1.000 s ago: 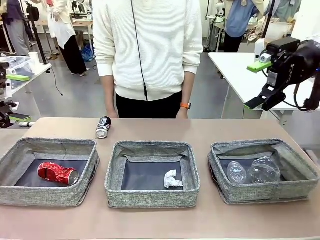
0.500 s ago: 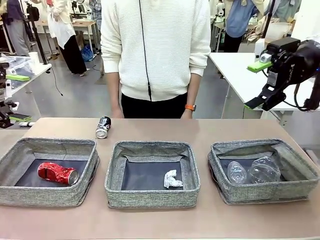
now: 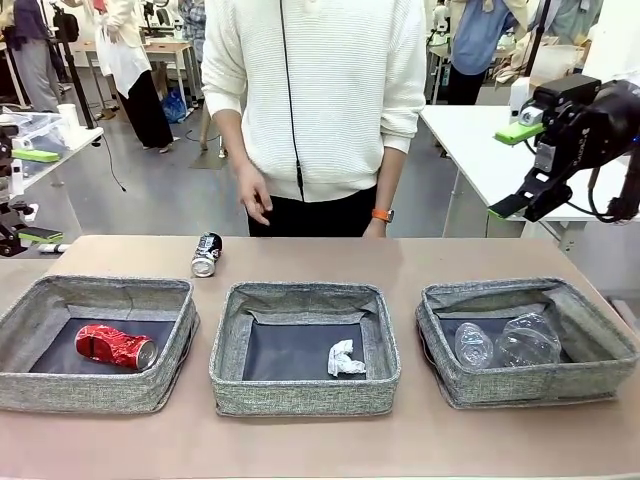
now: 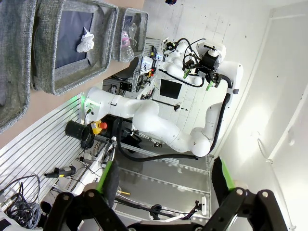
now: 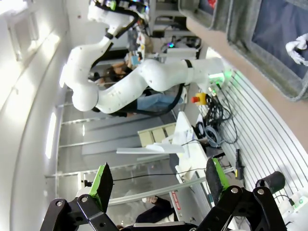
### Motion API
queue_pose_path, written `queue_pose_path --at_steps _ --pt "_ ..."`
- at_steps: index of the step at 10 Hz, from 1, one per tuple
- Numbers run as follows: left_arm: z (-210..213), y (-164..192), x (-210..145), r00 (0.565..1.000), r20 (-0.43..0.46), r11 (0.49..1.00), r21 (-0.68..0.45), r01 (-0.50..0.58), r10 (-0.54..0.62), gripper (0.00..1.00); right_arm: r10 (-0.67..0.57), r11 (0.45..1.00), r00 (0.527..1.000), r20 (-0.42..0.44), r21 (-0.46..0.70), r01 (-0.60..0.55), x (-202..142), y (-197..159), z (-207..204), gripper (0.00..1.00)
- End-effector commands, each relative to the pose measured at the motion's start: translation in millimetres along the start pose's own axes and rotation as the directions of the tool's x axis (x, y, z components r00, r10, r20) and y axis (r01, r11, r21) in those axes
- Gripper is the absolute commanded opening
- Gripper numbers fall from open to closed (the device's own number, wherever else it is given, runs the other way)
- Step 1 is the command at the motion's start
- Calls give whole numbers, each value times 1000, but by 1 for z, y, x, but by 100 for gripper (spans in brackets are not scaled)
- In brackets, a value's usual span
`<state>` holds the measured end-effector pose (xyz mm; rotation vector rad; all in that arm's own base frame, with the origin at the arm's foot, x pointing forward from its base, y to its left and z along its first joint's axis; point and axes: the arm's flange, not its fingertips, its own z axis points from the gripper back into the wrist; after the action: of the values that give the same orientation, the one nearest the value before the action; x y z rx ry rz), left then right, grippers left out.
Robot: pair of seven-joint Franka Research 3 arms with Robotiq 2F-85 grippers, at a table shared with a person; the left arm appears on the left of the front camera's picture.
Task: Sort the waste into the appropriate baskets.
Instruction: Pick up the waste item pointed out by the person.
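Three grey baskets sit in a row along the near half of the table (image 3: 300,255). Left basket (image 3: 60,395) holds the crushed red can (image 3: 115,346), lying on its side. Middle basket (image 3: 300,395) holds the white paper wad (image 3: 345,359), toward its right near corner. Right basket (image 3: 600,350) holds the clear cup (image 3: 473,345) and clear bottle (image 3: 528,340), side by side and touching. The black-and-silver can (image 3: 206,254) lies on the bare table beyond the gap between the left and middle baskets, outside any basket. Right pincer (image 3: 520,170) hangs high at the far right, off the table, jaws wide, holding nothing. Left pincer (image 4: 166,180), seen in its own wrist view, also stands wide and empty, turned away from the table. A person in a white sweater stands at the far edge, one hand (image 3: 254,200) hanging above the table's far side, near the loose can but not touching it.
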<state>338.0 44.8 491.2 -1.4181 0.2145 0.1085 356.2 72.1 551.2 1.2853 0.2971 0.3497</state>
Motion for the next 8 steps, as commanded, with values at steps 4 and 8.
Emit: queue_pose_path --at_steps 4,8 --pt "0 -4 -2 1000 -2 1000 -16 -6 6 100 9 1000 1000 25 15 -10 2 0 -3 100" --pt "0 -4 -2 1000 -2 1000 -16 -6 6 100 9 1000 1000 25 15 -10 2 0 -3 100"
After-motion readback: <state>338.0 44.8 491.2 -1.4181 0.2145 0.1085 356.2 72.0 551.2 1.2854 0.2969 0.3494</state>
